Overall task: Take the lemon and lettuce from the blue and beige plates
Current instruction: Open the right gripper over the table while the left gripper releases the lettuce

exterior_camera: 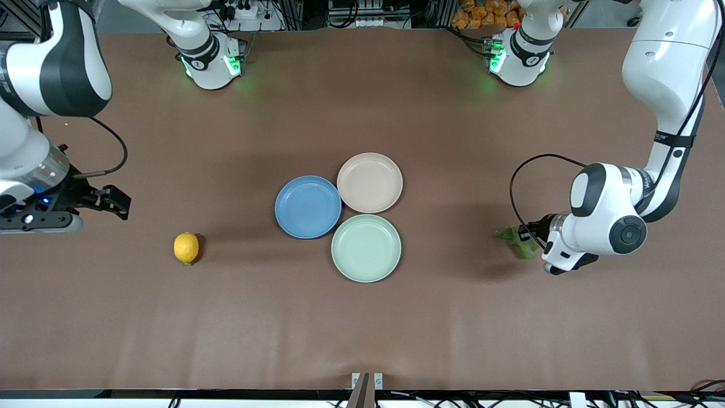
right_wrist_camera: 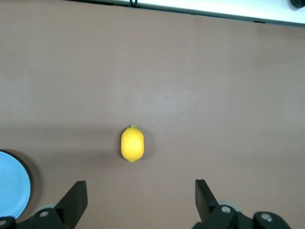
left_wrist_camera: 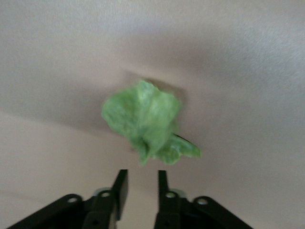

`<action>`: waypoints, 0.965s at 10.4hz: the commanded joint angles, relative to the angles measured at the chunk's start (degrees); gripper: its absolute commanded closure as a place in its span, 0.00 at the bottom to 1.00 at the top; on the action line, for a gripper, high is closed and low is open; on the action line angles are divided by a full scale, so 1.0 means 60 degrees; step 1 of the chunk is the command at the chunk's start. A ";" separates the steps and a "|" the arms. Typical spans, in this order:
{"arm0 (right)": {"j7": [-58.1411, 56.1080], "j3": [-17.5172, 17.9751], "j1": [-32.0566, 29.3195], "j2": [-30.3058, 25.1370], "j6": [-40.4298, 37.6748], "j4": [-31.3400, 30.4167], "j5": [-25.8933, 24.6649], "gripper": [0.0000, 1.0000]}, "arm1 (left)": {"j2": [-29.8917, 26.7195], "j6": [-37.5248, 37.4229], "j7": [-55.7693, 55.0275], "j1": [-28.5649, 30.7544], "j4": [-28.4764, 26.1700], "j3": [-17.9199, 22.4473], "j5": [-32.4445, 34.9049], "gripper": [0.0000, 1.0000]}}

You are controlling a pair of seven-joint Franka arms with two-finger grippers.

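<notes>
The lemon (exterior_camera: 186, 247) lies on the bare table toward the right arm's end, apart from the plates; it also shows in the right wrist view (right_wrist_camera: 132, 143). The lettuce (exterior_camera: 514, 238), a crumpled green leaf, lies on the table toward the left arm's end and shows in the left wrist view (left_wrist_camera: 145, 121). The blue plate (exterior_camera: 307, 206) and the beige plate (exterior_camera: 369, 182) are empty at mid-table. My left gripper (exterior_camera: 529, 232) is low beside the lettuce, open by a narrow gap and empty (left_wrist_camera: 141, 183). My right gripper (exterior_camera: 120, 204) is wide open and empty (right_wrist_camera: 140, 195), off the lemon.
An empty mint-green plate (exterior_camera: 366, 247) touches the blue and beige plates, nearer to the front camera. The blue plate's rim (right_wrist_camera: 14, 183) shows in the right wrist view. The table's front edge (right_wrist_camera: 214, 12) lies past the lemon.
</notes>
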 commanded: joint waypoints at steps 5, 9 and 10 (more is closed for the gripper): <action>-0.0311 -0.0150 0.0166 -0.0509 -0.1378 0.0638 0.0618 0.00 | -0.0637 -0.0605 0.1739 0.0414 0.1133 0.0022 0.0363 0.00; -0.0342 -0.0370 0.0064 -0.0640 -0.1566 0.0667 0.1248 0.00 | -0.2130 -0.0987 0.1768 0.0399 0.1178 -0.0036 0.0377 0.00; -0.0327 -0.0355 0.0006 -0.0786 -0.1858 0.0682 0.1263 0.00 | -0.2365 -0.1205 0.1899 0.0385 0.1207 -0.0022 0.0319 0.00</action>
